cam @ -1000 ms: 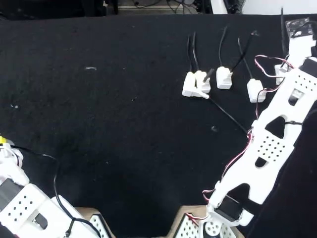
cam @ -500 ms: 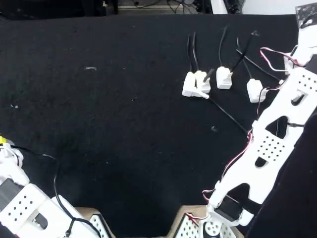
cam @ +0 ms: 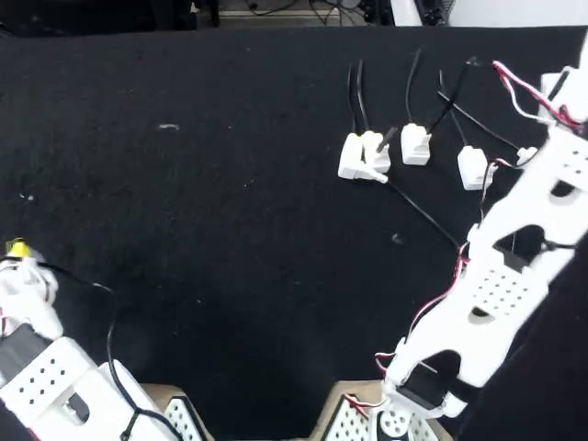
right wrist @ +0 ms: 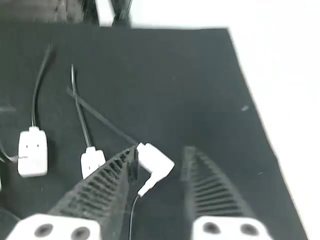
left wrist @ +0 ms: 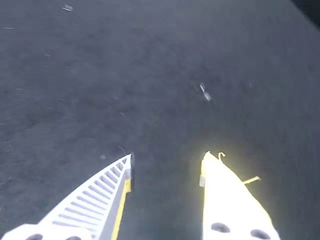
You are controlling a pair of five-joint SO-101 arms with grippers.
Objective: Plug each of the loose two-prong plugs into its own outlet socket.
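Loose plug (right wrist: 155, 162) on the black mat (right wrist: 175, 75), below the parted fingers of the right gripper (right wrist: 161, 148), unclamped, with one outlet socket (right wrist: 91, 160) near, a second socket (right wrist: 32, 150) beyond; left gripper (left wrist: 169, 156) likewise agape, holding nothing.

My right arm (cam: 501, 285): white printed shell, dotted perforated panels, cut-out slots. Red-white-black wire bundle (cam: 441, 299) along its edge.
My left arm (cam: 46, 386): same white shell, black cable (cam: 106, 317) looped over.
My left gripper (left wrist: 169, 156): one white ribbed finger with yellow edge strip, one yellow finger.
My right gripper (right wrist: 161, 148): dark ribbed fingers, white bases, paired holes.
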